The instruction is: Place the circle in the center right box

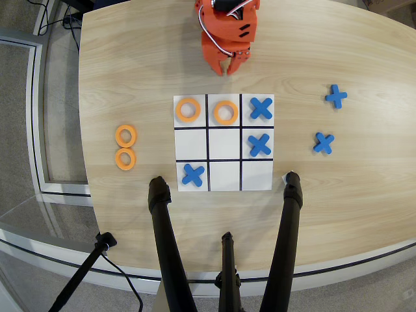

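In the overhead view a white 3x3 grid (224,184) lies in the middle of the wooden table. Two orange rings (125,136) (125,159) lie loose on the table to the left of the grid. Two more rings sit in the top-left cell (188,110) and top-middle cell (225,112). The middle-row cell at picture-left (191,143) is bare. My orange gripper (228,70) hangs above the table beyond the grid's top edge, fingertips close together, holding nothing.
Blue crosses sit in the top-right (260,108), middle-right (259,144) and bottom-left (193,174) cells. Two spare crosses (336,96) (323,142) lie right of the grid. Black tripod legs (162,227) (288,221) stand at the table's near edge.
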You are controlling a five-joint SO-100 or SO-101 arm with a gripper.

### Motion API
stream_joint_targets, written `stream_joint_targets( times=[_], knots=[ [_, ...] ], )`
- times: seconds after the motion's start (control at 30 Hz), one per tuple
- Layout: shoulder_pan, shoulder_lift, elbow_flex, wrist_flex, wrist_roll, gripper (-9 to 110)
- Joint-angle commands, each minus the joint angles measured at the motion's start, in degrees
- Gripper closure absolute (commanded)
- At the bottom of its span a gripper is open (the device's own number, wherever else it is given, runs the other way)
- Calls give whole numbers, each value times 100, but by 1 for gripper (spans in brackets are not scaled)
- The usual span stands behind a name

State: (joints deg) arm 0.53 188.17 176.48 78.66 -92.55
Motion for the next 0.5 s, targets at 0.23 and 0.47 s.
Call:
stream_joint_targets(
  times=[0.23, 0.47],
  knots=[
    [457, -2145, -3085, 809, 0, 79],
    [993, -3806, -3973, -422, 299, 79]
  ],
)
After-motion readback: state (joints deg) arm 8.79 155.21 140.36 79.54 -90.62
